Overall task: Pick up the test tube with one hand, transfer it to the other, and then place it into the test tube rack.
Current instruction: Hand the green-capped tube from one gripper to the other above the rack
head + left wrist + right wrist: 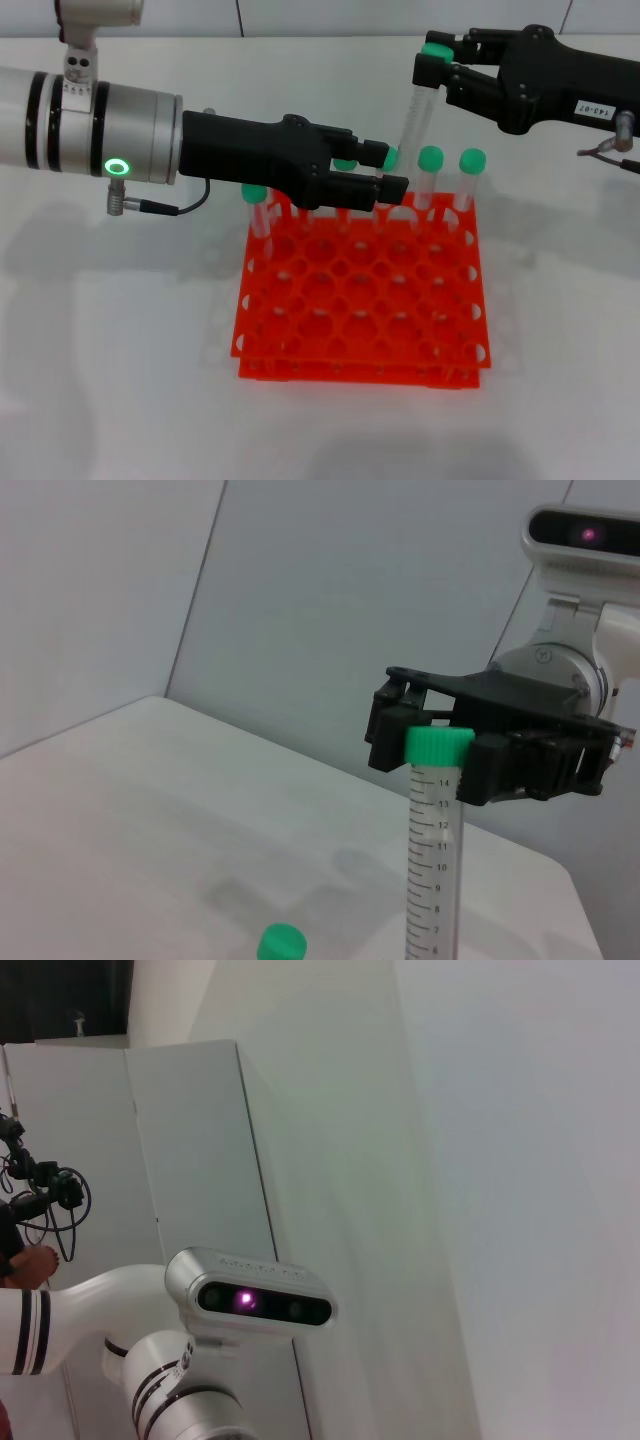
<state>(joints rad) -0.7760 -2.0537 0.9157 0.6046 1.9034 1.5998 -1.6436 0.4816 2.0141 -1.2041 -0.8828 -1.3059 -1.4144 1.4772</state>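
The left tool [385, 170] reaches across the back row of the orange-red test tube rack [362, 305] with fingers parted around the lower part of the clear, green-capped test tube [415, 115], whose cap the labelled right tool [432, 62] clamps, holding it upright above the rack.

White table [120, 400], orange-red test tube rack [360, 310] standing directly on it, near the middle
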